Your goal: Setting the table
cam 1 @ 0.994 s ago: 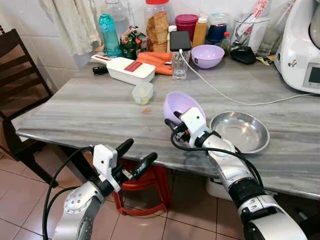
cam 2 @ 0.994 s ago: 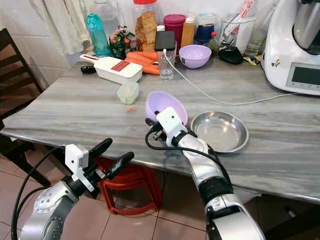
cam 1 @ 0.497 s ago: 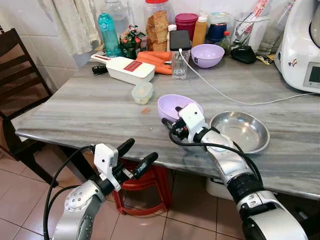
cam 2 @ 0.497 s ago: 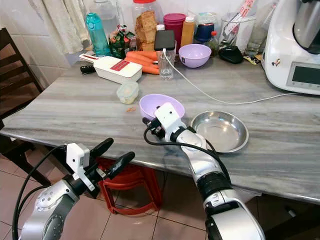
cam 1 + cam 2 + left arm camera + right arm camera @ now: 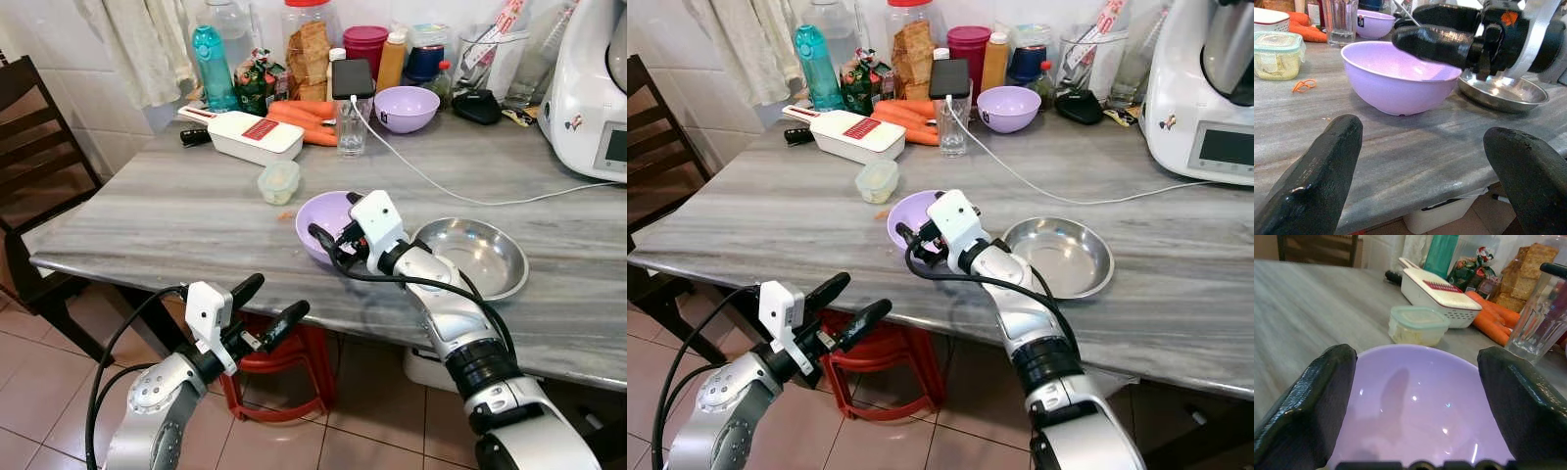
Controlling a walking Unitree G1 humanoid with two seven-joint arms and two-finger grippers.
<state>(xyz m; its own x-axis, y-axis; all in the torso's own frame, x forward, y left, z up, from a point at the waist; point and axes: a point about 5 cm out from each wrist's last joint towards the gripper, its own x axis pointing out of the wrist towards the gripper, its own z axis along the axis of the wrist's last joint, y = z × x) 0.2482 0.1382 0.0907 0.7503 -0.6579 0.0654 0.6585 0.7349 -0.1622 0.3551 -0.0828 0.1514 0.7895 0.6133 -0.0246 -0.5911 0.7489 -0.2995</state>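
Observation:
A purple bowl (image 5: 318,211) stands upright on the grey marble table (image 5: 176,215), close to the front edge. My right gripper (image 5: 331,216) is open and reaches over it from the right. One black finger (image 5: 323,240) lies along the bowl's front rim and the other is at its back rim. The right wrist view looks down into the bowl (image 5: 1420,401) between the spread fingers. My left gripper (image 5: 278,294) is open and holds nothing, in front of and above the table edge. The left wrist view faces the bowl (image 5: 1400,83).
A steel dish (image 5: 470,257) sits just right of the bowl. A small lidded container (image 5: 280,181) and an orange scrap are behind it. A second purple bowl (image 5: 407,108), glass, white slicer, carrots, bottles and a white appliance (image 5: 588,98) crowd the back. A chair (image 5: 39,147) stands left and a red stool (image 5: 284,362) is under the table.
The bowl was tilted up in my right gripper; it has swung level and come down onto the table, slightly further left. The gripper's fingers look wider apart. My left arm stayed put.

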